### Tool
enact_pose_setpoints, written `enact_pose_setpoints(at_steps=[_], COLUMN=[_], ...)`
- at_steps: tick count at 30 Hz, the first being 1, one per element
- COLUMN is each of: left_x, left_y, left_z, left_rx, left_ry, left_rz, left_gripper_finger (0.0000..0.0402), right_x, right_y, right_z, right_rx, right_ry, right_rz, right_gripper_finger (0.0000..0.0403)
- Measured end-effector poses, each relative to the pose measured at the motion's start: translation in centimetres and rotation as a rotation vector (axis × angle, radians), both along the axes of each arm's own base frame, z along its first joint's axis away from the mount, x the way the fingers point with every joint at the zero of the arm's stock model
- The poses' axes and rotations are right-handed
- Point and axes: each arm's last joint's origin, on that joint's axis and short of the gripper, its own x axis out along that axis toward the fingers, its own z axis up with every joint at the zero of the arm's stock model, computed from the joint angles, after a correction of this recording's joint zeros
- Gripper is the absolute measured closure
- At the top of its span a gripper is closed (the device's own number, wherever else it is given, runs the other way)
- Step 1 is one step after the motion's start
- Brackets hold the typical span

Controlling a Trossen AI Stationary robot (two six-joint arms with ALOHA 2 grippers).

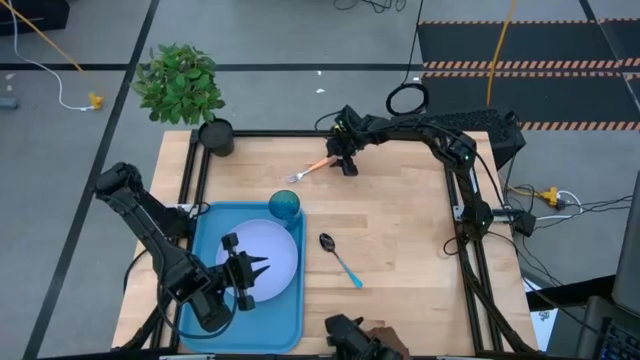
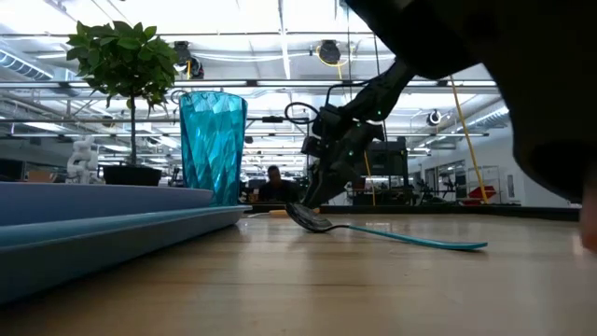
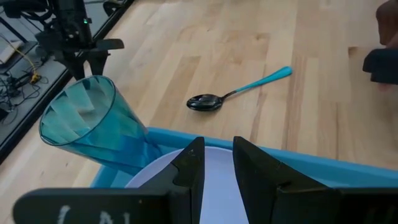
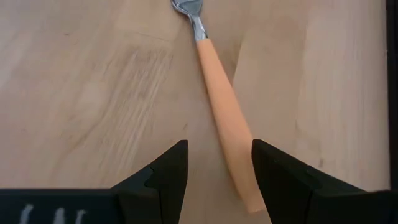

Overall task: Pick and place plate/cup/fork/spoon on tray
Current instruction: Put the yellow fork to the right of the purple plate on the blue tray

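The blue tray [image 1: 212, 232] lies at the near left, with the pale plate [image 1: 272, 262] flat in it and the teal cup [image 1: 285, 206] upright at its far right corner. My left gripper [image 1: 262, 268] hovers open over the plate, nothing between its fingers [image 3: 188, 168]. The spoon [image 1: 340, 258] lies on the wood right of the tray. The orange-handled fork [image 1: 310, 168] lies flat on the table near the far edge. My right gripper [image 4: 217, 174] is low over the fork's handle end, open, one finger on either side of the handle; whether a finger touches it cannot be told.
A potted plant [image 1: 182, 82] stands at the far left corner in a black pot [image 1: 215, 137]. At the near edge a dark object [image 1: 345, 335] sits with a person's hand [image 1: 385, 335] beside it. Bare wood stretches right of the spoon.
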Motion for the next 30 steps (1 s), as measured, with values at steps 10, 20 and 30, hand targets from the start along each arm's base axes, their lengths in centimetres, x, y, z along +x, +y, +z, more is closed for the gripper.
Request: enact_pose_setpoints(at_steps=[10,20,30], left_x=[0.0,0.3,0.8], left_y=[0.0,0.3,0.8], left_z=[0.0,0.0,0.0], left_rx=[0.011,0.018,0.057], left_ry=[0.005,0.007,0.026], left_rz=[-0.008,-0.001,-0.005], left_gripper_finger=[0.0314,0.0314,0.0314], right_x=[0.1,-0.1,-0.3], right_y=[-0.7,-0.7,0.4], right_z=[0.3,-1.1,-1.5], right_rx=[-0.028,-0.005,-0.052], right_ry=[-0.051,-0.005,0.159], right_rz=[-0.010,-0.014,-0.034], right_gripper_finger=[0.0234,0.0234,0.0285])
